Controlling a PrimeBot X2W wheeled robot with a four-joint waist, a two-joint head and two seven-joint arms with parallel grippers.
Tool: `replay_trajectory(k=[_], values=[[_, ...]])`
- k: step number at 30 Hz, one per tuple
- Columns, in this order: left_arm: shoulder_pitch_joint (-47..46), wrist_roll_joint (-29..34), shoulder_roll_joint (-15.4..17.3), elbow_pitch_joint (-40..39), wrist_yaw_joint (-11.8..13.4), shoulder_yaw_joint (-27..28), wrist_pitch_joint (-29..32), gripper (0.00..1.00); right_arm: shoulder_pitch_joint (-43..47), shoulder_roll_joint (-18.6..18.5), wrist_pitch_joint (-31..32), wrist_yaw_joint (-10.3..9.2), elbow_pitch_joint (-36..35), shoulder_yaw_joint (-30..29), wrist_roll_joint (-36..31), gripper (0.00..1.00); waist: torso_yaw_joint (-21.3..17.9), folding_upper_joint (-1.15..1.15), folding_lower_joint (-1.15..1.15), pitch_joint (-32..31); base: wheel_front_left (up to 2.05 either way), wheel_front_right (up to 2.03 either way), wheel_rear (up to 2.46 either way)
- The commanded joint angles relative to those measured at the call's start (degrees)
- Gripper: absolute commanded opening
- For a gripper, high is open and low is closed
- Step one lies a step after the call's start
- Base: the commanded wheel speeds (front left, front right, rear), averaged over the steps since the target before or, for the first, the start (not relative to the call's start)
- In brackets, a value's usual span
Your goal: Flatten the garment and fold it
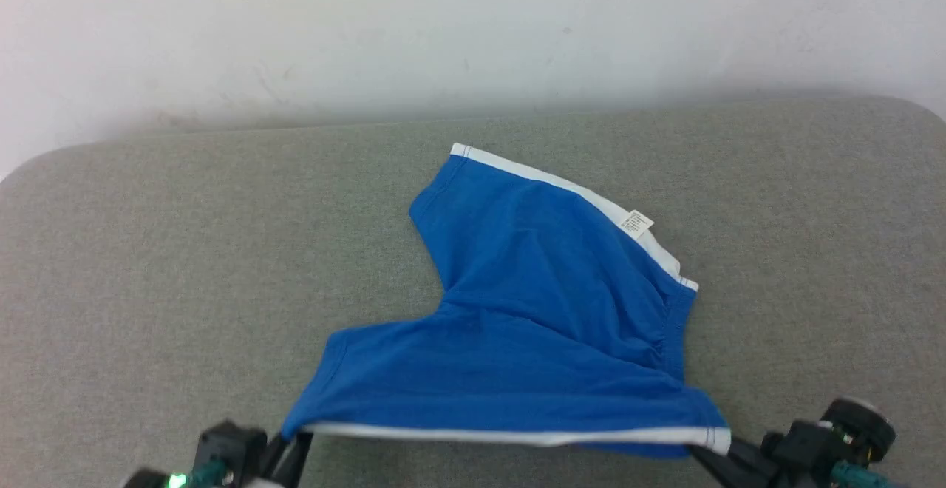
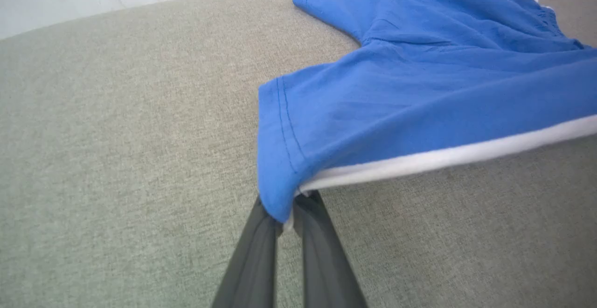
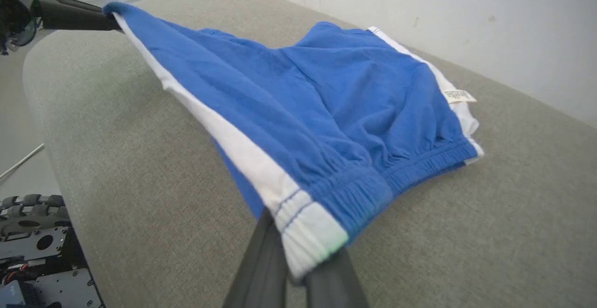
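Holding noted at both ends: the blue shorts (image 1: 532, 310) lie centre to lower centre of the head view on the grey fabric surface (image 1: 185, 266). Their near edge, a white stripe (image 1: 517, 436), is pulled nearly straight along the bottom of the frame between the two grippers. Left gripper (image 1: 295, 445), lower left of the head view: dark fingers together, clamped on the stripe's corner at the leg hem (image 2: 273, 126). The left wrist view shows that blue corner and white edge pinched between the finger tips at lower centre. Right gripper (image 1: 706, 455), lower right of the head view: fingers together, clamped on the other end of the stripe, where it meets the gathered blue elastic band (image 3: 410, 170). The right wrist view shows that white end draped over the finger tips at bottom centre. The held edge is raised off the surface; the rest of the cloth slopes back and rests on it, loosely rumpled, with soft folds across the middle. A second white stripe (image 1: 562, 185) runs along the far edge, upper right of the shorts, with a small white label (image 1: 637, 223) on it; print too small to read. One leg points toward upper centre, the other toward lower left. White wall (image 1: 369, 29), scuffed, across the top of the head view.
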Motion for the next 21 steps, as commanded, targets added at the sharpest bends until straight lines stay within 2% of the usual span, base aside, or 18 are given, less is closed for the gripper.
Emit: replay_trajectory(k=[1, 7, 10, 15, 21], values=[[-3.36, 1.54, 0.78, -0.54, -0.16, 0.34, 0.72, 0.00, -0.40, 1.08, -0.27, -0.12, -0.66, -2.46, -1.06, 0.00, -0.53, 0.00, 0.02, 0.75, 0.00, 0.00, 0.00], [-18.29, 8.30, 0.34, 1.91, -5.42, -1.17, 6.32, 0.00, -4.71, 3.94, 1.68, -0.12, -1.35, -7.23, -3.98, 0.00, -3.86, 0.00, 0.02, 5.66, 0.00, 0.00, 0.00], [-26.52, 10.31, -1.70, 4.92, -8.97, -1.50, 8.96, 0.00, -8.12, 5.32, 2.33, -0.12, -0.86, -9.22, -4.71, 0.00, -6.16, 0.00, 0.02, 9.25, 0.00, 0.00, 0.00], [-39.14, 13.31, -4.54, 13.58, -14.64, -2.00, 12.40, 0.00, -14.97, 8.34, 3.09, -0.12, 1.85, -10.76, -6.88, 0.00, -9.94, 0.00, 0.02, 15.32, 0.00, 0.00, 0.00], [-49.96, 13.41, -9.45, 26.95, -20.79, -2.43, 14.91, 0.00, -22.37, 12.80, 3.87, -0.12, 7.80, -10.63, -7.42, 0.00, -12.90, 0.00, 0.02, 20.77, 0.00, 0.00, 0.00]])
